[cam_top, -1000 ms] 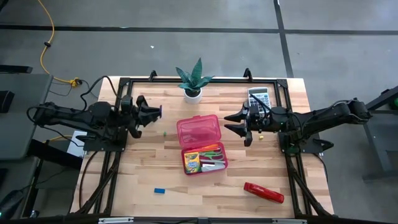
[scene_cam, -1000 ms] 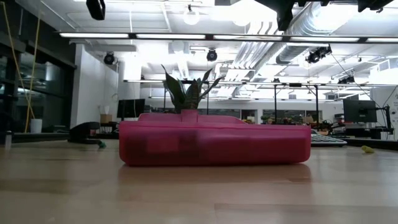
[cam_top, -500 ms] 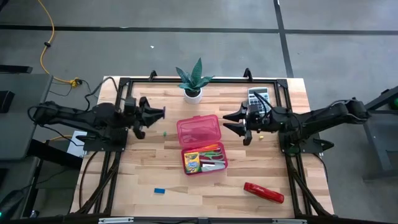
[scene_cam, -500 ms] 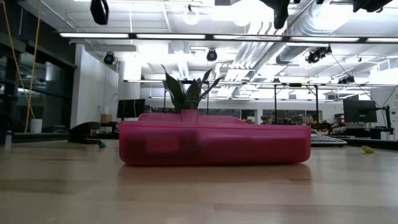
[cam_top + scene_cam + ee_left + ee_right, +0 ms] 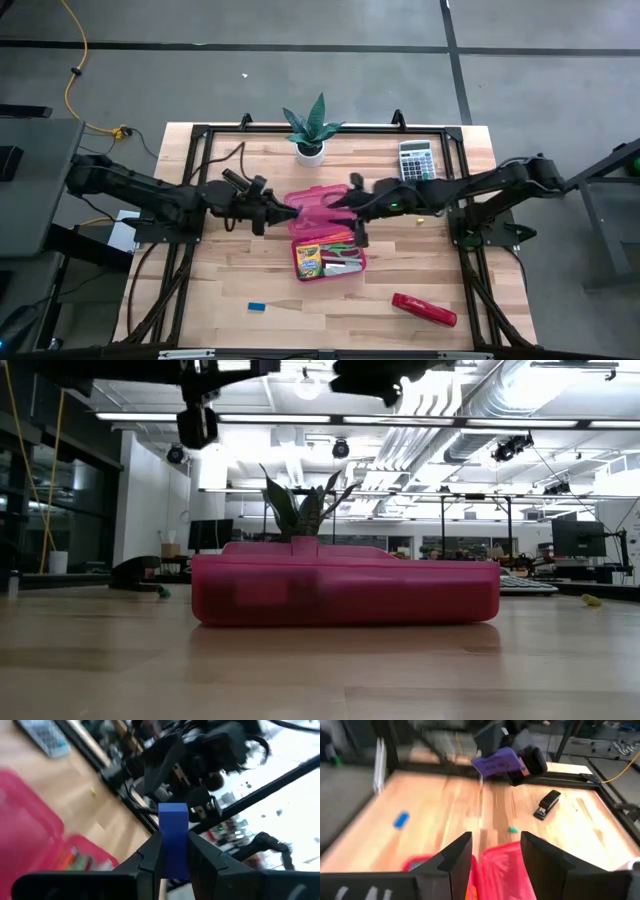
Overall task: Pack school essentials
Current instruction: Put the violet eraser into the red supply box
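Note:
The pink pencil case lies open mid-table, its lid (image 5: pixel 322 203) on the far side. Its tray (image 5: pixel 330 256) holds a crayon box (image 5: pixel 309 260), an orange pencil and other pieces. My left gripper (image 5: pixel 292 212) hovers at the lid's left edge, shut on a blue-violet block (image 5: pixel 173 837), which also shows in the right wrist view (image 5: pixel 497 761). My right gripper (image 5: pixel 350 208) hangs open above the lid with nothing between its fingers (image 5: pixel 455 857). A tiny blue eraser (image 5: pixel 257 306) lies flat near the table's near edge. My left gripper pinches the blue-violet block by its lower half (image 5: pixel 173 862) between its two fingers. The fingers lie level and come from the table's left. The block's free end (image 5: pixel 173 811) sticks out past the fingertips, and the block is lifted clear of table and case.
A red stapler (image 5: pixel 424 310) lies at the near right, a grey calculator (image 5: pixel 415 158) at the far right and a potted plant (image 5: pixel 309 130) at the far middle. A black stapler (image 5: pixel 549 802) and a small green bit (image 5: pixel 512 829) lie left of the case.
Both grippers have swung in from the table's sides toward its middle and now hang over the pink lid. The left one has sunk and rolled, still holding the block. The right one has rolled and tipped, its fingers still apart.

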Controlling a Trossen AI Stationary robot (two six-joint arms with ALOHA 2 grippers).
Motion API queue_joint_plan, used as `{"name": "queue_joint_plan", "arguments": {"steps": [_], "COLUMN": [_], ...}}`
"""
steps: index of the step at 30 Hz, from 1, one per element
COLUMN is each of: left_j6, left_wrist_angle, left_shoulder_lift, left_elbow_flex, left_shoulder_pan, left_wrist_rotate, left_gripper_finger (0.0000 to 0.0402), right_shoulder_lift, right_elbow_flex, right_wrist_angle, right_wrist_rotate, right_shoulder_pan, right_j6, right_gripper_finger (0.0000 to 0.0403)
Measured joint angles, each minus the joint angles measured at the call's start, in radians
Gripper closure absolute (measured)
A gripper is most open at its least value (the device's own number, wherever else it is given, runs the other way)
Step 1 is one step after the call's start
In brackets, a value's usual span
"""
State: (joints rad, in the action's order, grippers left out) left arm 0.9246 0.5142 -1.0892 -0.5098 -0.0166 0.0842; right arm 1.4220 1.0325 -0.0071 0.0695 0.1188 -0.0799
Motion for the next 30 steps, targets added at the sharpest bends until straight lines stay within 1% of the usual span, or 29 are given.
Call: {"name": "queue_joint_plan", "arguments": {"steps": [3,6,10,15,22,25,30], "left_j6": [0.1,0.14,0.164,0.165,0.191,0.183,0.174], "left_wrist_angle": [0.03,0.064,0.123,0.178,0.186,0.194,0.238], "left_shoulder_lift": [-0.044,-0.082,-0.125,-0.156,-0.18,-0.179,-0.179], "left_elbow_flex": [0.0,0.0,-0.001,-0.001,0.0,0.0,0.0], "left_shoulder_pan": [0.0,0.0,0.0,0.0,0.0,0.0,0.0], "left_wrist_rotate": [-0.047,-0.103,-0.18,-0.197,-0.234,-0.233,-0.23], "left_gripper_finger": [0.0341,0.0341,0.0341,0.0341,0.0341,0.0341,0.0341], "right_shoulder_lift": [0.066,0.115,0.17,0.208,0.217,0.217,0.216], "right_elbow_flex": [0.1,0.166,0.219,0.261,0.27,0.27,0.265], "right_wrist_angle": [-0.111,-0.14,-0.143,-0.137,-0.067,-0.073,-0.089], "right_wrist_rotate": [-0.001,-0.002,-0.041,-0.147,-0.181,-0.193,-0.194], "right_shoulder_pan": [0.0,0.0,0.0,0.0,0.0,0.0,0.0], "right_j6": [-0.09,-0.165,-0.217,-0.218,-0.217,-0.217,-0.217], "right_gripper_finger": [0.024,0.024,0.024,0.024,0.0242,0.0255,0.029]}}
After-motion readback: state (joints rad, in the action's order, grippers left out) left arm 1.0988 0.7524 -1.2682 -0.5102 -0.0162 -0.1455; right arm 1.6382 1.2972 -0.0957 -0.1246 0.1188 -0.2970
